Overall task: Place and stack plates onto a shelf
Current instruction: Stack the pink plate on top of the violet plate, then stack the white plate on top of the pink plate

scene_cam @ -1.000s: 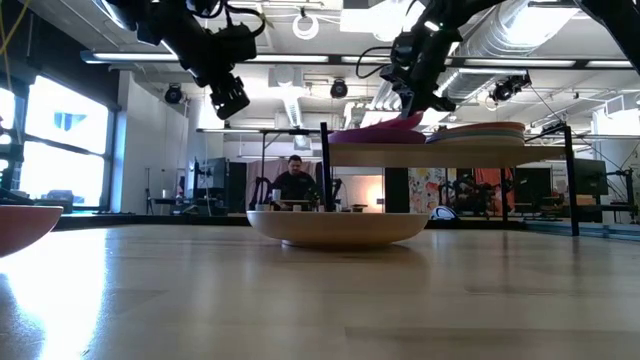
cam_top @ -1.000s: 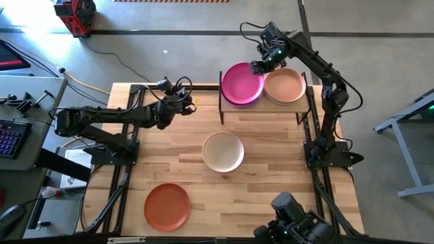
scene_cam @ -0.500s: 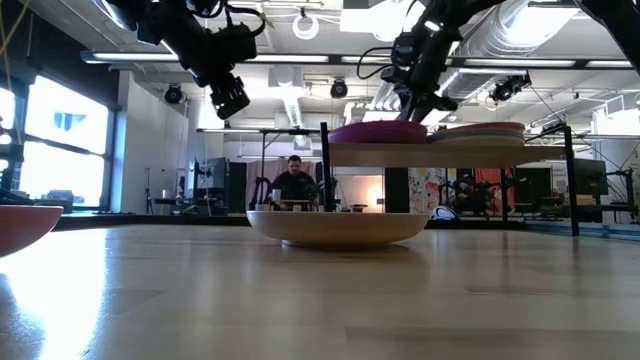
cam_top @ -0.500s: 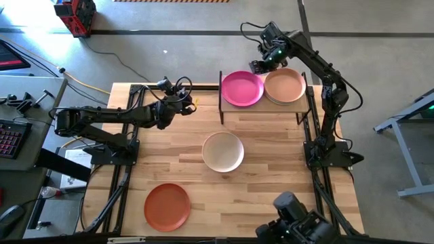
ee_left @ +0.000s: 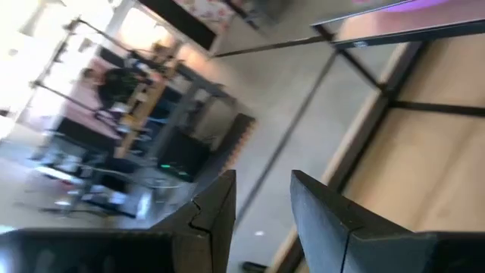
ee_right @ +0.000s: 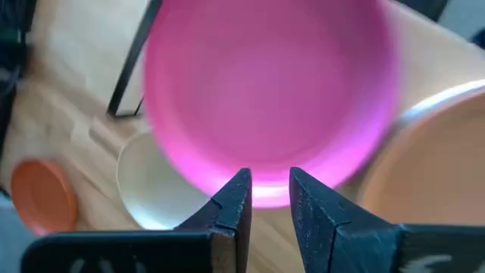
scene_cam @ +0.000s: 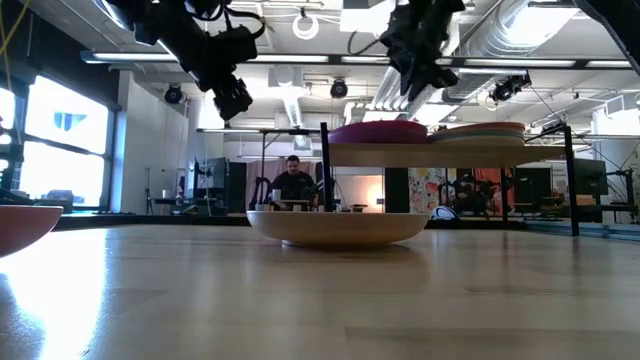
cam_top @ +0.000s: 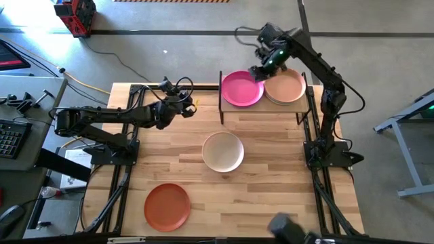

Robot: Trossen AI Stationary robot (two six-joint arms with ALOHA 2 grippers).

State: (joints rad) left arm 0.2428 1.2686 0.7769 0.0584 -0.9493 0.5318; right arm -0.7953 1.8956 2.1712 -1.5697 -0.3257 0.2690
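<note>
Shelf sits at upper centre of high view, at far edge of table. Magenta plate lies flat on shelf's left half; peach plate tops a stack on the right half, the two rims touching or nearly so. Low view shows magenta plate level on the shelf board, w/ stack beside it. Right gripper hangs above magenta plate's upper-right rim, clear of it; right wrist view shows fingers narrowly parted, nothing between them, magenta plate directly below. Left gripper waits at upper left of table, off the shelf's left end; left wrist view shows fingers slightly apart, holding nothing. Cream plate rests mid-table, below shelf in frame. Orange-red plate at lower left of table, well apart from cream one. Person seen in room background, low view.
</note>
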